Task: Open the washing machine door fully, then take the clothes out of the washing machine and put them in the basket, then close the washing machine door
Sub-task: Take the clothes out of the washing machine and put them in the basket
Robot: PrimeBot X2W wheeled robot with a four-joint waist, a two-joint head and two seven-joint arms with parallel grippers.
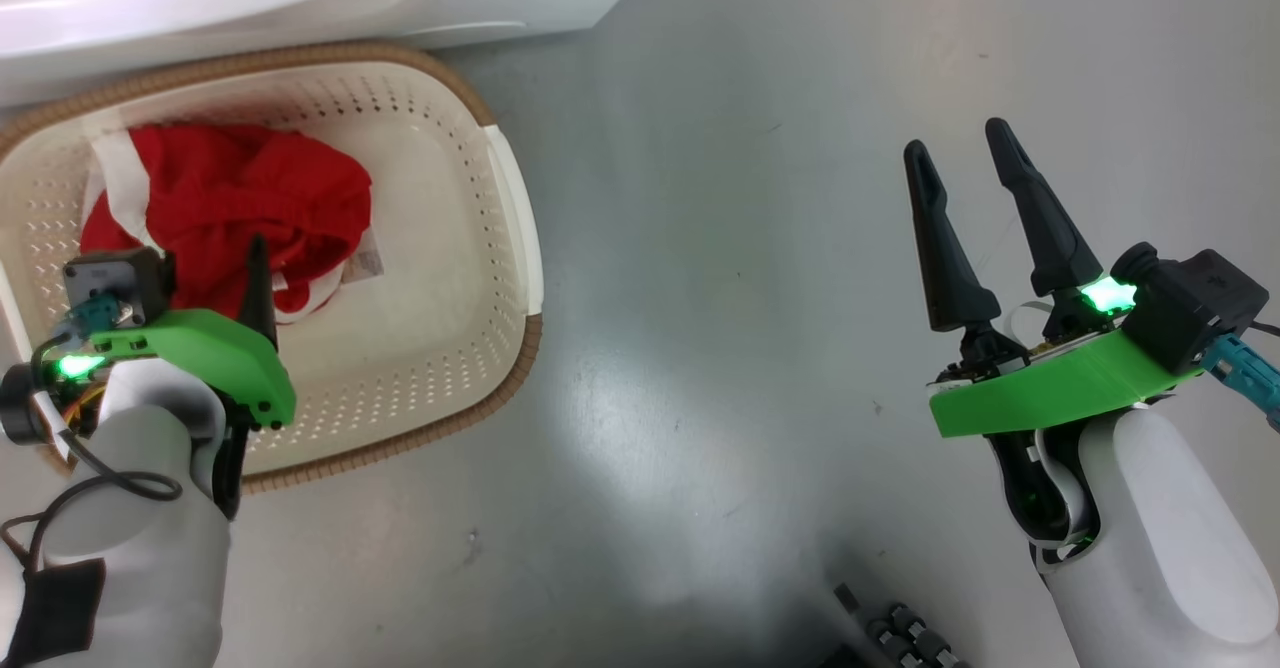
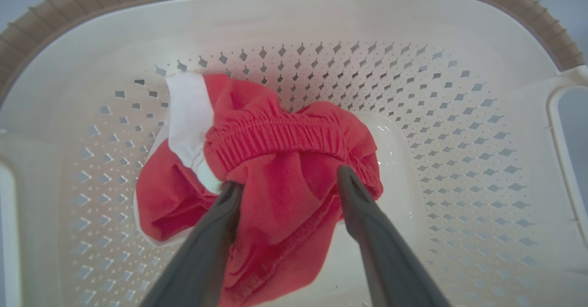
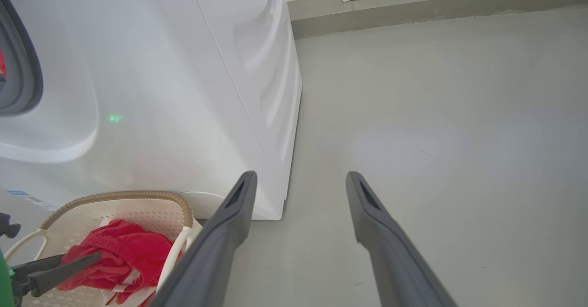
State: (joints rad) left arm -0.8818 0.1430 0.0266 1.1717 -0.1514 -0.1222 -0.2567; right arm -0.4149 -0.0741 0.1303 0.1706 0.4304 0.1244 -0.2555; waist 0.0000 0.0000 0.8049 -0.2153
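The clothes lie in the basket between the left pincer and its spread-open fingers.

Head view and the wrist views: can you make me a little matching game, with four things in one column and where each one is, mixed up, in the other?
Things
1. clothes
2. basket
3. left gripper
4. right gripper

Places
A. above bare floor, fingers apart
B. lying in the basket
C. on the floor, next to the washing machine
D. above the basket, fingers apart either side of the clothes

Pairs: 1-B, 2-C, 3-D, 4-A
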